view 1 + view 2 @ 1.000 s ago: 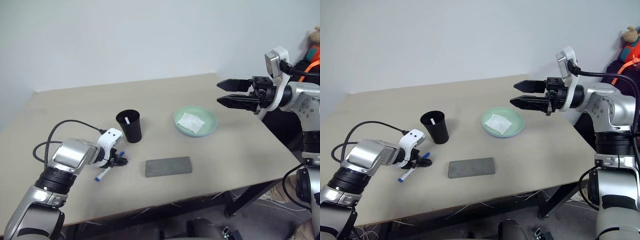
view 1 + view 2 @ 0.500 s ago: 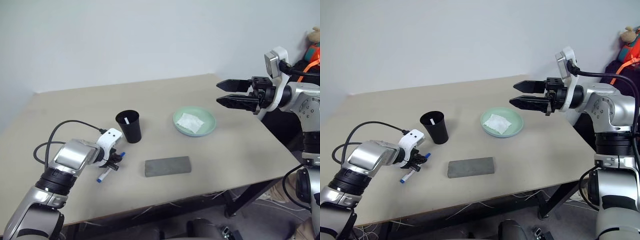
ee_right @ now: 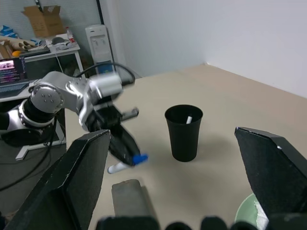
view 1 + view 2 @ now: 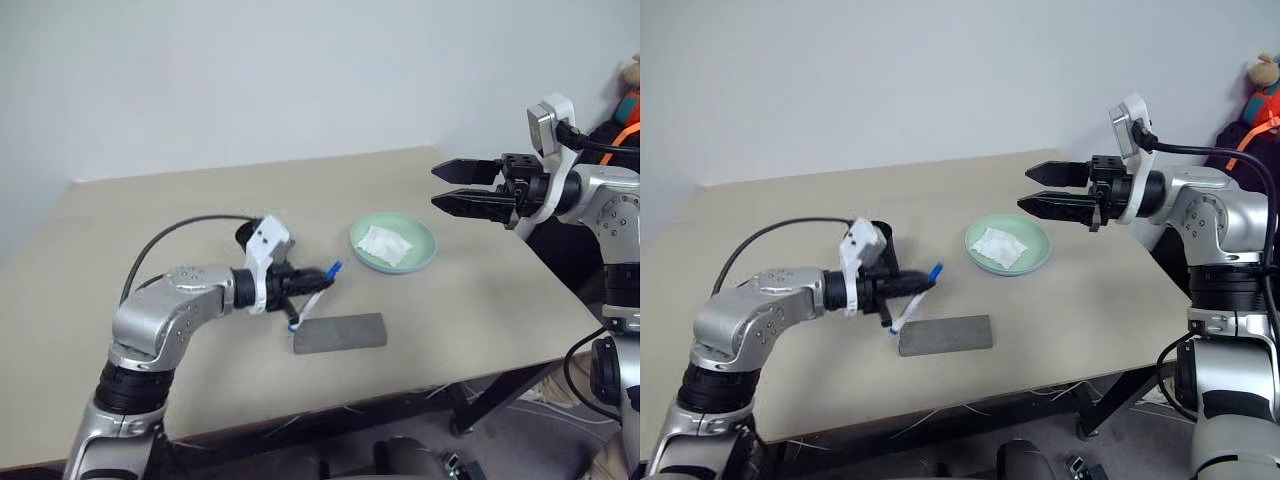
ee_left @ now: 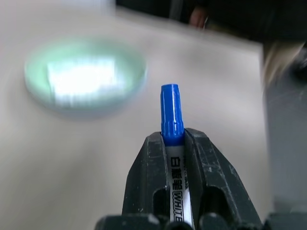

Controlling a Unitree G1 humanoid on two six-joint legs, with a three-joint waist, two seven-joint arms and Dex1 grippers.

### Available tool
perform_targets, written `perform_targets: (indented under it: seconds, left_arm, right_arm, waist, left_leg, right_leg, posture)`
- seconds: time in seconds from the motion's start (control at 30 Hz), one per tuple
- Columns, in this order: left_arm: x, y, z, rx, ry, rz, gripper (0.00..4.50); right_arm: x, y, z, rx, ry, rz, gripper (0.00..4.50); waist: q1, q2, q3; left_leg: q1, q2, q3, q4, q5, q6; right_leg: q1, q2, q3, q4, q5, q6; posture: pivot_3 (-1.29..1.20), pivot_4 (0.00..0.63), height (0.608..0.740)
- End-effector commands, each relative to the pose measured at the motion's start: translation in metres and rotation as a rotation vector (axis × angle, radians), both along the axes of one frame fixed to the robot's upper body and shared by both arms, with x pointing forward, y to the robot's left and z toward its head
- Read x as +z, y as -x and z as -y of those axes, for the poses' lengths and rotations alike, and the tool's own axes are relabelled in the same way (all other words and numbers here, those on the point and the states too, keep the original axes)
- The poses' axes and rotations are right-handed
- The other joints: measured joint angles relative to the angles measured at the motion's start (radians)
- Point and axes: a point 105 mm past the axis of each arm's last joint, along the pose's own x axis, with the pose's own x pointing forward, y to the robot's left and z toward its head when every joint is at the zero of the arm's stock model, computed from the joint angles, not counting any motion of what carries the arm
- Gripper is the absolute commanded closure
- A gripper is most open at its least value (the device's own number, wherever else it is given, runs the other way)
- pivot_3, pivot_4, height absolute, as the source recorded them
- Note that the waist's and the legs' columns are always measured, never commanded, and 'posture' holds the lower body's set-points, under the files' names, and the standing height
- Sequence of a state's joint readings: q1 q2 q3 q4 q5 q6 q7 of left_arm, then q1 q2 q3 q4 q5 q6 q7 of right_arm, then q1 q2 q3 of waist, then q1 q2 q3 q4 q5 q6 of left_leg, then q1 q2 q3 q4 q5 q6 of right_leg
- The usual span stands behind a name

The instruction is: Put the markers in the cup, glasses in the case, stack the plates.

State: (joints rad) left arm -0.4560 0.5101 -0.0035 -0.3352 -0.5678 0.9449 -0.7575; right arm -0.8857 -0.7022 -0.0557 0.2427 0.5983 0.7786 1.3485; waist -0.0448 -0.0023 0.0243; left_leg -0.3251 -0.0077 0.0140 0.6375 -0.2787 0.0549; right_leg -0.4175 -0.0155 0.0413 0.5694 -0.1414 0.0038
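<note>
I'm holding the blue-capped marker (image 5: 172,125) in the left jaws near its cap; tilted, it risks missing the cup (image 3: 183,132); the right jaws are gaping empty.

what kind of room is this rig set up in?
Probably an office or lab: the right wrist view shows a water dispenser, a desk with a lit monitor and a cardboard box behind the beige table.

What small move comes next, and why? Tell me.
Probably carry the blue marker over the cup and tip it upright. The left gripper is shut on it, lifted clear of the table beside the cup, which already holds one marker.
</note>
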Motion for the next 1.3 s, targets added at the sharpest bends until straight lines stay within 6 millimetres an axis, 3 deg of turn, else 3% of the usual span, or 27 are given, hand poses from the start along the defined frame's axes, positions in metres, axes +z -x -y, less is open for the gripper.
perform_targets:
  seconds: [0.03,0.2,0.4,0.6,0.87,1.3]
  left_arm:
    - [0.027,-0.025,-0.002,0.126,0.040,0.154,4.41]
    - [0.070,-0.070,-0.026,0.455,0.132,0.431,4.41]
    - [0.086,-0.098,-0.061,0.703,0.118,0.604,4.41]
    - [0.071,-0.107,-0.076,0.738,0.078,0.599,4.41]
    - [0.052,-0.107,-0.080,0.742,0.036,0.595,4.41]
    - [0.019,-0.103,-0.084,0.779,0.005,0.559,4.41]
  right_arm:
    - [0.014,0.005,-0.003,0.020,-0.015,0.058,0.00]
    - [0.015,0.005,-0.003,0.017,-0.016,0.060,0.00]
    - [0.014,0.005,-0.004,0.016,-0.019,0.060,0.00]
    - [0.009,0.004,-0.001,0.004,-0.008,0.049,0.00]
    - [-0.002,0.005,0.002,-0.008,0.046,0.043,0.00]
    - [0.000,0.008,0.000,0.005,0.043,0.052,0.00]
  waist:
    - [-0.001,0.000,0.000]
    - [-0.002,0.000,0.000]
    - [-0.001,0.000,0.000]
    - [0.001,0.000,0.000]
    - [0.012,0.000,0.000]
    - [0.012,0.000,0.000]
  left_leg:
    - [0.000,0.000,0.000,0.000,0.000,0.000]
    - [0.002,0.000,0.000,0.001,0.000,0.000]
    - [0.002,0.000,0.000,0.001,0.000,0.000]
    - [0.000,-0.001,-0.001,0.001,0.000,0.000]
    - [0.000,0.000,-0.001,0.001,0.000,0.000]
    - [0.000,0.000,-0.001,0.001,0.000,0.000]
  right_leg:
    - [0.001,0.001,0.000,0.000,0.000,0.000]
    - [0.005,0.002,-0.001,0.000,0.000,0.000]
    - [0.005,0.002,-0.001,0.000,0.000,0.000]
    - [0.005,0.000,0.000,-0.001,0.001,0.001]
    - [0.004,-0.001,0.000,-0.001,0.001,0.002]
    - [0.004,0.000,-0.001,0.000,0.001,0.002]
  posture:
    - [0.00,0.000,0.735]
    - [0.00,0.000,0.735]
    - [0.00,0.000,0.735]
    - [0.00,0.000,0.735]
    - [0.00,0.000,0.735]
    - [0.00,0.000,0.735]
